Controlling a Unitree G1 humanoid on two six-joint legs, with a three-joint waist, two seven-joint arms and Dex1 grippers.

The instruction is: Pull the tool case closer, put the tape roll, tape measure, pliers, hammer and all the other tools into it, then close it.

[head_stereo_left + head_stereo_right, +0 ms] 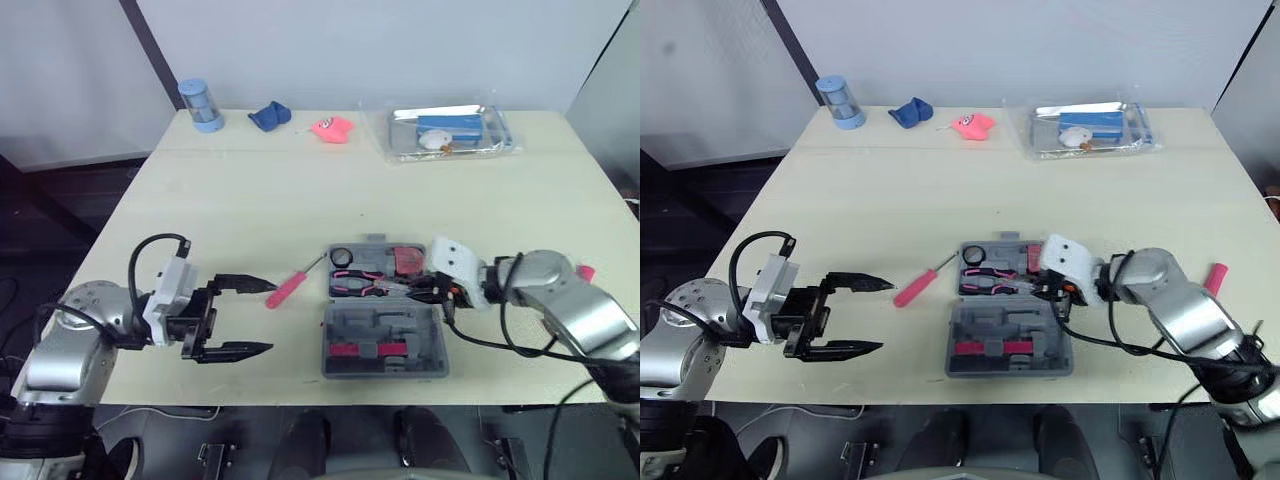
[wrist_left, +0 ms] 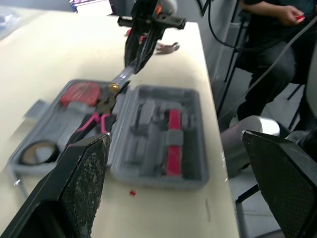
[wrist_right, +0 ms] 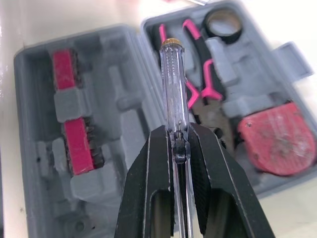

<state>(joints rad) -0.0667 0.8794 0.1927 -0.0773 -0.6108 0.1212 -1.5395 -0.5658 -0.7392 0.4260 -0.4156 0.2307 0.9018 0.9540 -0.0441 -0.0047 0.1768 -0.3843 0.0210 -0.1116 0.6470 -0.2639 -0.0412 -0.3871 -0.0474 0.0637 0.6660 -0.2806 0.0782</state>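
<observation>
I read no text, label, brand or number anywhere. Checked the tool case (image 1: 384, 340), the red tape measure (image 3: 277, 139) in it, the clear-handled screwdriver (image 3: 174, 84), the blue canister (image 1: 199, 104) on the desk (image 1: 300, 190): nothing legible.

Below the right gripper (image 3: 177, 136), the tool case (image 3: 99, 124) is matt grey plastic. The screwdriver (image 3: 174, 84) it pinches has a clear, glossy plastic handle with a brass-looking cap. The pads (image 2: 86, 173) of the left gripper (image 1: 267, 316) look grainy.
</observation>
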